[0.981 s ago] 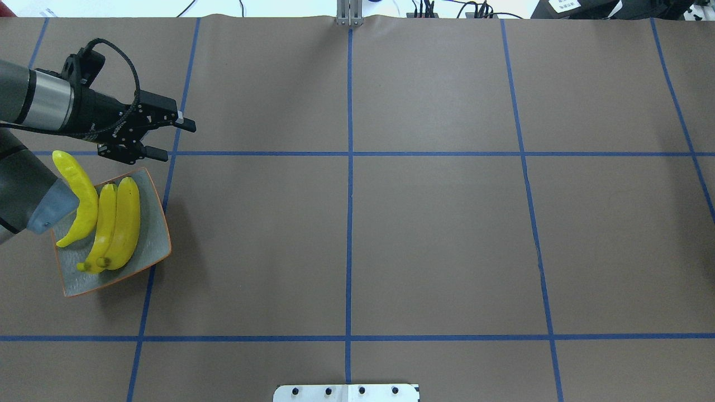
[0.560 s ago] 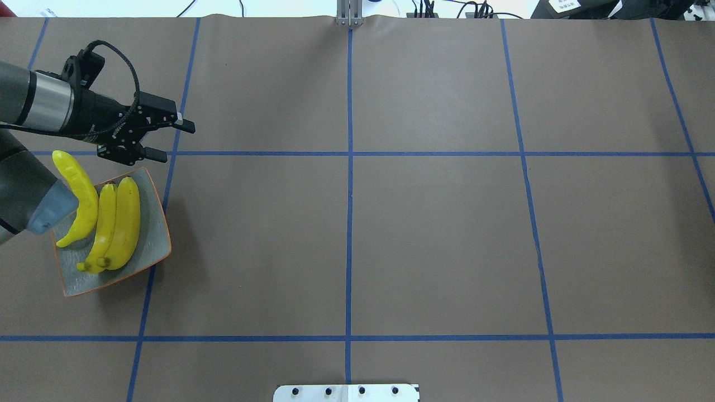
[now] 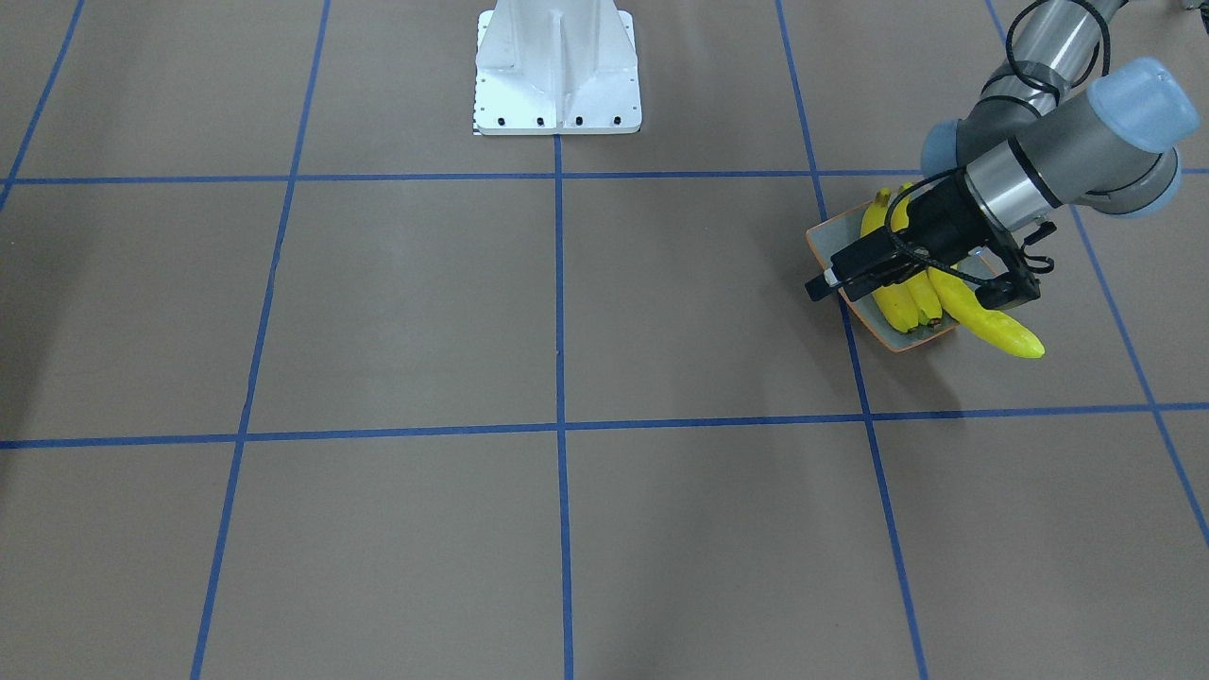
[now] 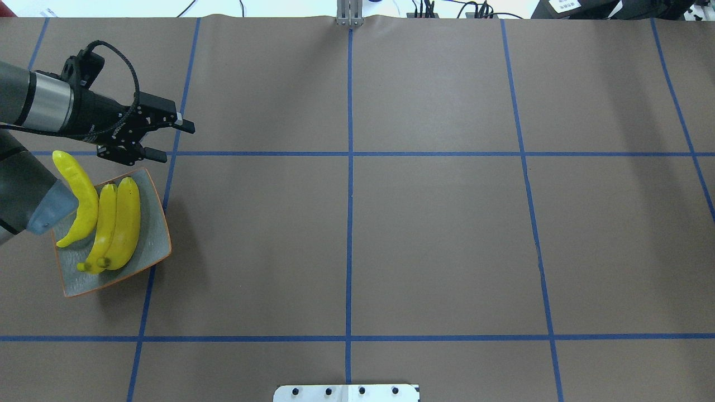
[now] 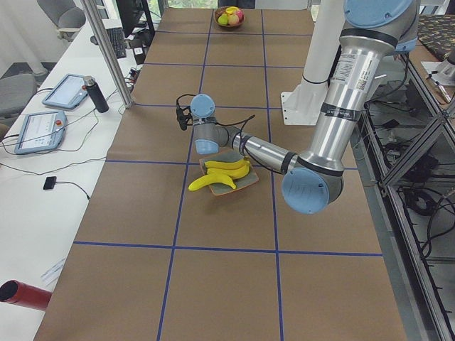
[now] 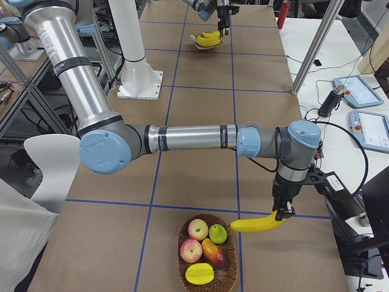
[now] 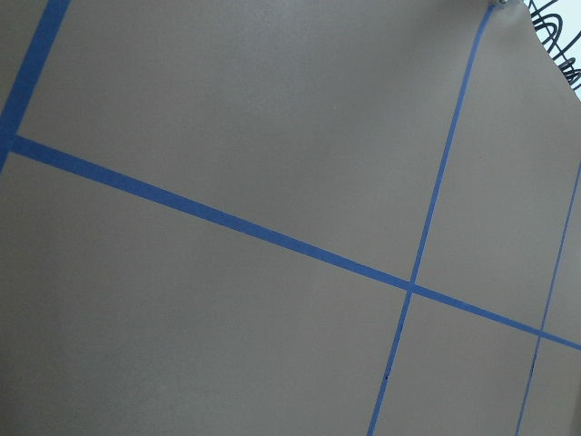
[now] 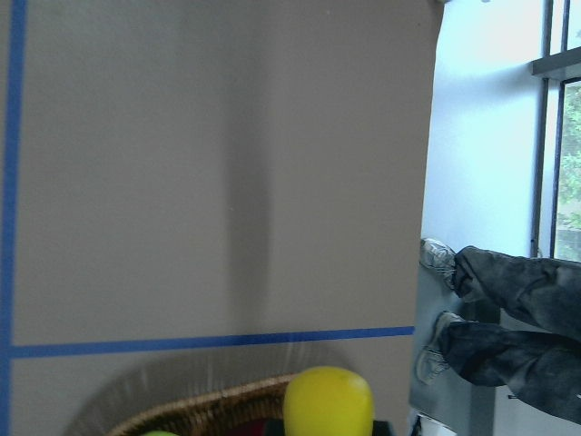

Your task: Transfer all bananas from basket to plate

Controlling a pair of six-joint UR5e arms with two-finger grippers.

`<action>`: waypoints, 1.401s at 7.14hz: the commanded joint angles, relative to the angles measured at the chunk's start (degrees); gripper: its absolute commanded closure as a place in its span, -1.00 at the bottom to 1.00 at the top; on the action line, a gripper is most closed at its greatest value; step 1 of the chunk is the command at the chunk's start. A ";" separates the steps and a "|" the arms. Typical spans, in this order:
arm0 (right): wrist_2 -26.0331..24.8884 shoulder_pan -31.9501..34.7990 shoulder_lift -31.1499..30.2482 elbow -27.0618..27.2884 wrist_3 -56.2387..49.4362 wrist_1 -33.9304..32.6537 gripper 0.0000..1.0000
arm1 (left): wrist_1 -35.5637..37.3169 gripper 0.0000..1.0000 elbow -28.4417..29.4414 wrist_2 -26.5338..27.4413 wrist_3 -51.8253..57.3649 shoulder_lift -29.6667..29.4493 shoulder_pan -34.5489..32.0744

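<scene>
Three bananas (image 4: 120,223) are seen on the plate (image 4: 153,237), which sits at the robot's left end of the table (image 4: 435,234). Two are laid side by side, and the third banana (image 4: 84,195) is draped over the plate's far rim, its tip hanging past the edge. The left gripper (image 4: 176,142) is held just beyond the plate, above the table, with its jaws spread and nothing between them. A fourth banana (image 6: 258,224) is found at the opposite end of the table, at the tips of the right gripper (image 6: 283,212), just beside the basket (image 6: 233,271) and clear of its rim. This gripper's jaws are clamped on the fruit. The coming move is judged to turn on one relation: the plate lies well apart from this banana, down the length of the table towards the robot's left. The right arm is thus the nearer to the fruit and the left arm the nearer to the plate. The banana's long axis is held roughly level, crosswise under the wrist. Neither the right arm nor the basket is taken in by the overhead or front-facing views, and a corner of the plate is covered overhead by the left arm's wrist. In the right wrist view only a rounded yellow end and a strip of wicker are caught (a person's legs are visible past the table edge). A yellow item among the basket's other fruit is short and rounded, not a banana, so no bananas remain there.
</scene>
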 commanded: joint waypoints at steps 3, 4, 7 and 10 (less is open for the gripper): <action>29.54 -5.54 2.54 9.36 20.16 0.11 1.00 | -0.01 -1.00 -0.34 0.09 -0.22 -0.25 0.00; 36.03 -6.77 2.80 10.43 20.64 0.46 1.00 | 0.08 -1.00 -0.43 0.09 -0.57 -0.51 0.00; 47.85 -9.85 2.54 13.59 20.65 5.64 1.00 | -0.09 -1.00 -0.78 0.35 -5.55 -4.71 0.09; 60.12 -12.14 2.71 16.51 20.47 7.92 1.00 | -0.62 -1.00 -5.18 7.98 -6.90 -10.86 6.30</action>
